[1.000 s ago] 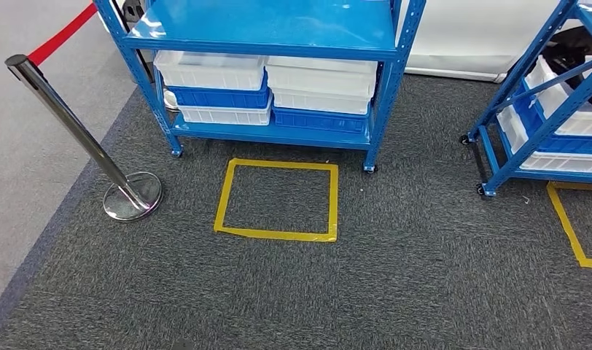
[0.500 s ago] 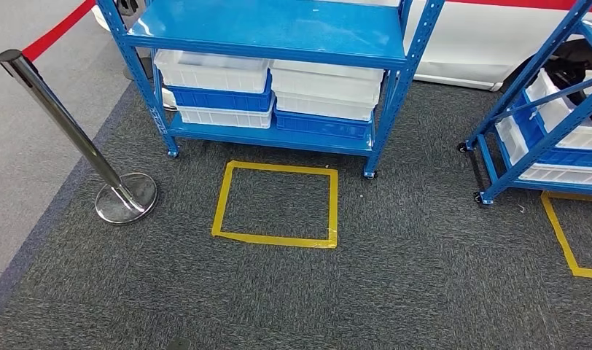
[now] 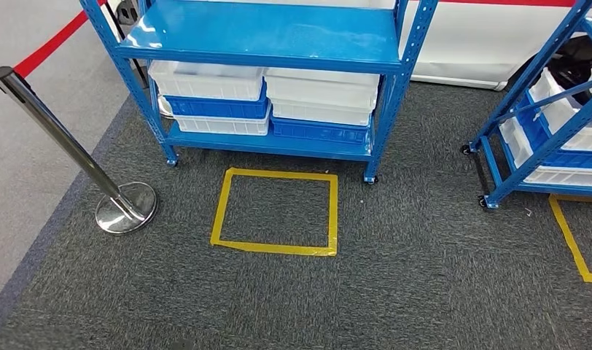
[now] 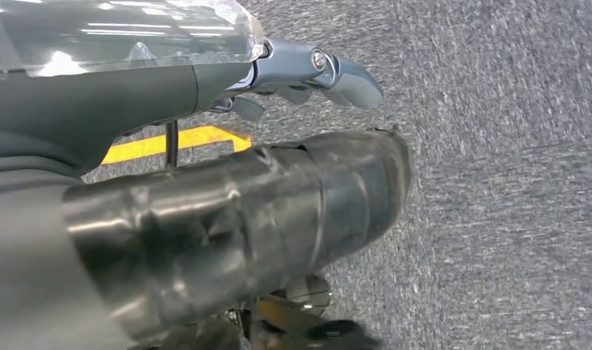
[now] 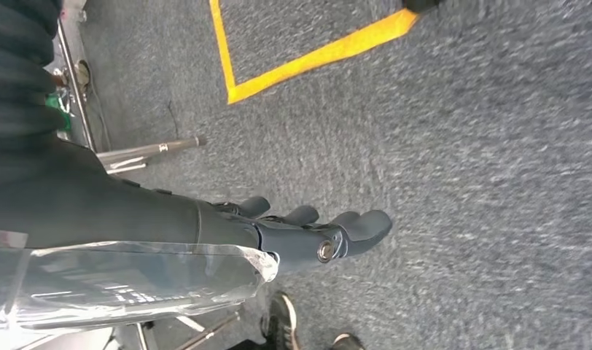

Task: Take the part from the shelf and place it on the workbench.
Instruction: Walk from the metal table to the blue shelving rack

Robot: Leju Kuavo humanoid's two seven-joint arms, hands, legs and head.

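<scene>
A: Two blue shelves on the grey carpet. The near shelf [image 3: 267, 80] is straight ahead, with white bins [image 3: 207, 79] and blue bins [image 3: 217, 107] stacked on its low level. The second shelf [image 3: 541, 109] is off to the right, also holding bins.

B: Anything between the robot and the shelf?

A: A yellow tape square [image 3: 276, 213] lies on the floor right in front of the near shelf. A chrome post [image 3: 74, 149] with a red rope [image 3: 56, 40] stands off to the left, beside that path.

B: Where's the part?

A: Can't tell, no part visible in the bins from the head view.

B: Hands?

A: Both hang over the carpet. The left hand [image 4: 308, 73] holds nothing, fingers loosely out. The right hand [image 5: 308, 230] is the same, fingers stretched out and relaxed. Someone's shoes [image 5: 308, 332] are near it.
</scene>
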